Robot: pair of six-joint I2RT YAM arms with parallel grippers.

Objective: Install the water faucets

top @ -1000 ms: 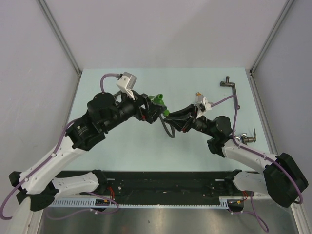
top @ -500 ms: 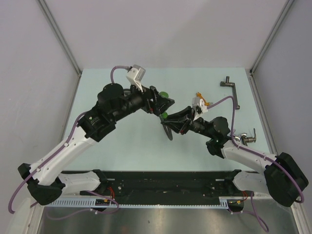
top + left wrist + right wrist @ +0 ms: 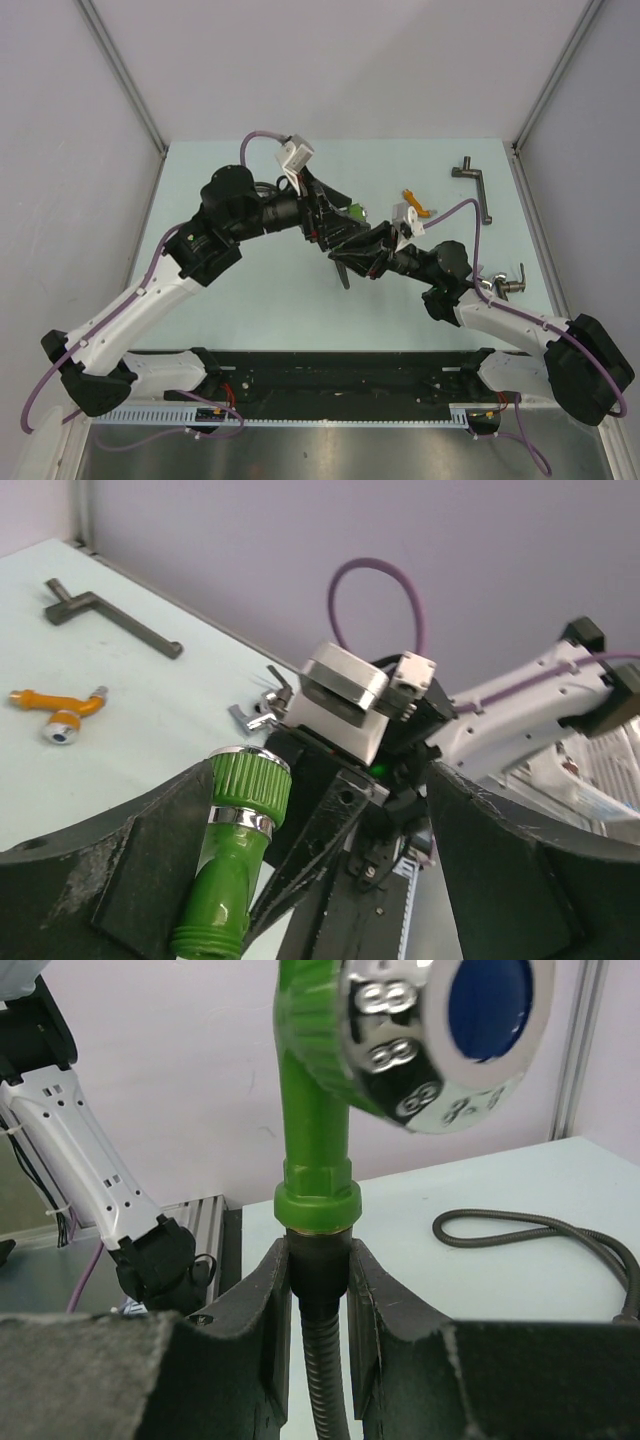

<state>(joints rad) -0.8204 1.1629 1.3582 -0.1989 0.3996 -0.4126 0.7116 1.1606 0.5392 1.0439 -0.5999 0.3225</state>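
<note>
Left gripper [image 3: 320, 790] has swung in from the left of the frame, fingers spread wide around the green faucet [image 3: 240, 850] at centre; right gripper [image 3: 318, 1290] clenches the black hose [image 3: 323, 1370] just beneath it; orange faucet [image 3: 417, 207] lies on the table [image 3: 230, 300] beyond, upper right

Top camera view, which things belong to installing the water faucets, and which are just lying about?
For the job:
green faucet, atop the black hose gripped by the right gripper
orange faucet, lying on the table

Lying about:
grey L-shaped bar
silver lever fitting
</note>
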